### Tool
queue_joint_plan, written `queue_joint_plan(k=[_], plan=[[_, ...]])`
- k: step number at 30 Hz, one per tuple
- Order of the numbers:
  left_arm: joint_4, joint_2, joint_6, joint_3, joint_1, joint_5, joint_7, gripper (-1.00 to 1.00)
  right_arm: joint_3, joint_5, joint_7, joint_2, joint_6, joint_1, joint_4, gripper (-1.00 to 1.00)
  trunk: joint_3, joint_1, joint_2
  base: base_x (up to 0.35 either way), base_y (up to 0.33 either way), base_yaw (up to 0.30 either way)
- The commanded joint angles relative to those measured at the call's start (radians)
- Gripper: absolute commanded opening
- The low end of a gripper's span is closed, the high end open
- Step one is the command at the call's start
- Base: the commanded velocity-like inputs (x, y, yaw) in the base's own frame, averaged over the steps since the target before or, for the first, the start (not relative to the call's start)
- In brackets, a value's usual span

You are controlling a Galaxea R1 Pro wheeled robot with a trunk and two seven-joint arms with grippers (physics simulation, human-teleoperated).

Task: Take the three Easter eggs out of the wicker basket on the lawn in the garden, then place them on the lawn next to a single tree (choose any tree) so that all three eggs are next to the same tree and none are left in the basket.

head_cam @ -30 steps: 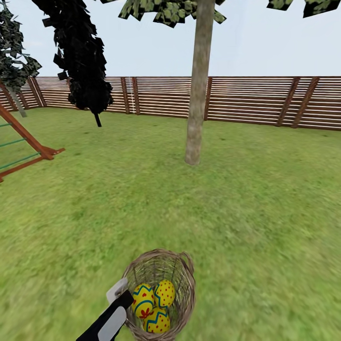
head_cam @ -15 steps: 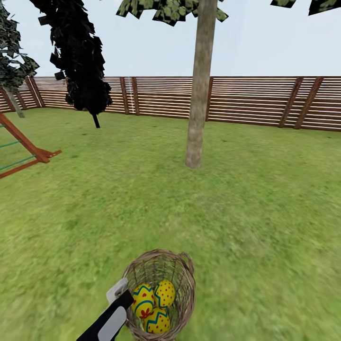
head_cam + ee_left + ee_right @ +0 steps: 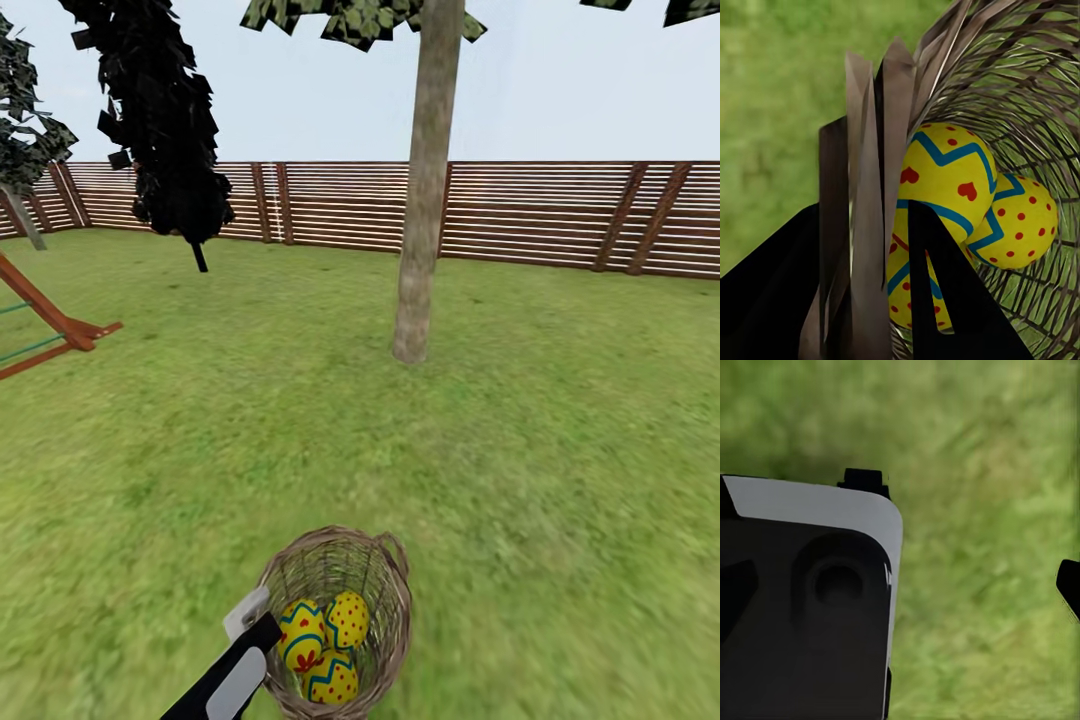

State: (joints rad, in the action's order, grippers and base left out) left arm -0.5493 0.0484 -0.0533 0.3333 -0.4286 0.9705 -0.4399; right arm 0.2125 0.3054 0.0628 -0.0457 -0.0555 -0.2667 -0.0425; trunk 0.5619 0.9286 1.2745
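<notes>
The wicker basket (image 3: 385,580) hangs low in the head view, above the lawn (image 3: 520,450), with three Easter eggs (image 3: 300,632) lying inside it. My left gripper (image 3: 262,628) is shut on the basket's near rim. In the left wrist view its dark fingers (image 3: 832,195) pinch the woven rim (image 3: 870,150), and the yellow eggs (image 3: 941,176) sit just behind. The tree (image 3: 420,220) with the pale trunk stands ahead on the grass, well beyond the basket. In the right wrist view a black fingertip (image 3: 1069,589) shows at the edge over blurred grass.
A narrow black-leaved tree (image 3: 165,110) stands at the back left. An orange wooden play frame (image 3: 50,325) juts in from the left. A slatted wooden fence (image 3: 530,215) closes the garden behind. A black-and-white robot part (image 3: 810,600) shows in the right wrist view.
The whole head view has shifted: the tree trunk has grown slightly nearer and the play frame has slid leftward. The basket stays held in the same spot in the picture.
</notes>
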Motion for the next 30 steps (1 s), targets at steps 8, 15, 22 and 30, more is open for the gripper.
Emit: queue_joint_plan(k=[8, 15, 22, 30], plan=[[-0.001, -0.001, -0.005, 0.007, -0.001, 0.008, -0.006, -1.00, 0.008, 0.007, 0.003, 0.000, -0.003, -0.002, -0.008, 1.00, 0.001, 0.001, 0.000, 0.341, 0.000, 0.000], [-0.001, 0.000, -0.005, 0.008, -0.001, 0.008, -0.006, -1.00, 0.008, 0.014, 0.002, -0.005, -0.006, -0.002, 0.003, 1.00, 0.001, 0.001, 0.000, 0.341, 0.000, 0.000], [-0.001, 0.001, -0.005, 0.008, -0.001, 0.008, -0.005, -1.00, 0.007, 0.017, 0.005, 0.000, 0.000, -0.002, 0.003, 1.00, 0.001, 0.001, 0.000, 0.341, 0.000, 0.000], [-0.001, 0.000, -0.005, 0.007, -0.001, 0.008, -0.005, -1.00, 0.008, 0.017, 0.001, -0.003, 0.002, -0.002, 0.002, 1.00, 0.001, 0.001, 0.000, 0.341, 0.000, 0.000]])
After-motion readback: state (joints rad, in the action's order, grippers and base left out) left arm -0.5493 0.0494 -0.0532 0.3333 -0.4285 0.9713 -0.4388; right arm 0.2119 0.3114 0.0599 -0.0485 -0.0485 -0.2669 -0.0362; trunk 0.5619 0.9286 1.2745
